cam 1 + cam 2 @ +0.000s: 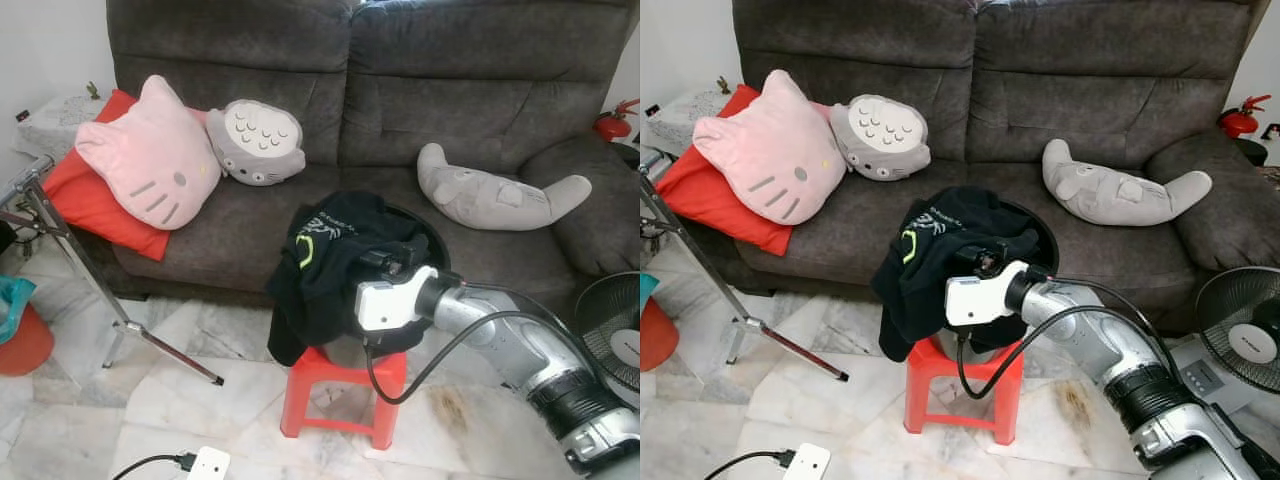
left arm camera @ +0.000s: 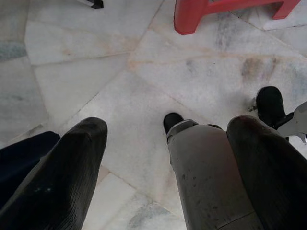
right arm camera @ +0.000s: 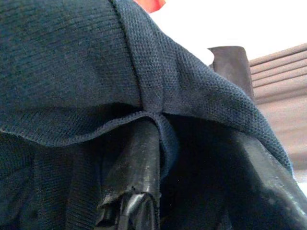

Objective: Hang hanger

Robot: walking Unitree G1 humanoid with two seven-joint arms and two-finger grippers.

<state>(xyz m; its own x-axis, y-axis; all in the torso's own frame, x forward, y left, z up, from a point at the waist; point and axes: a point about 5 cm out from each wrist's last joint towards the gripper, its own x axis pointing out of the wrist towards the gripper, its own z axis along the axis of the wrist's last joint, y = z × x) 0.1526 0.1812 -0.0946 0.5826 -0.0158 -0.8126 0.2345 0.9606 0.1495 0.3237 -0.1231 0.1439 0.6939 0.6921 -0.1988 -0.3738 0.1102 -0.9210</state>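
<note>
Now right hand [image 1: 985, 262] amid knit garment [image 1: 930, 250]

1 dark grey fabric sofa [image 1: 420, 110] carries 4 cushions: 1 pink cat-face pillow [image 1: 152, 155], 1 flat red cushion [image 1: 85, 195] under it, 1 round grey creature-face pillow [image 1: 257, 142] and 1 long grey curved plush pillow [image 1: 495, 195]. 1 red plastic stool [image 1: 338, 392] bears 1 black basket [image 1: 425, 235] with 1 black garment with green print [image 1: 322, 255]. 1 electric fan [image 1: 610, 335], 1 red fire extinguisher [image 1: 612, 122], 1 white left gripper housing [image 1: 208, 464].
</note>
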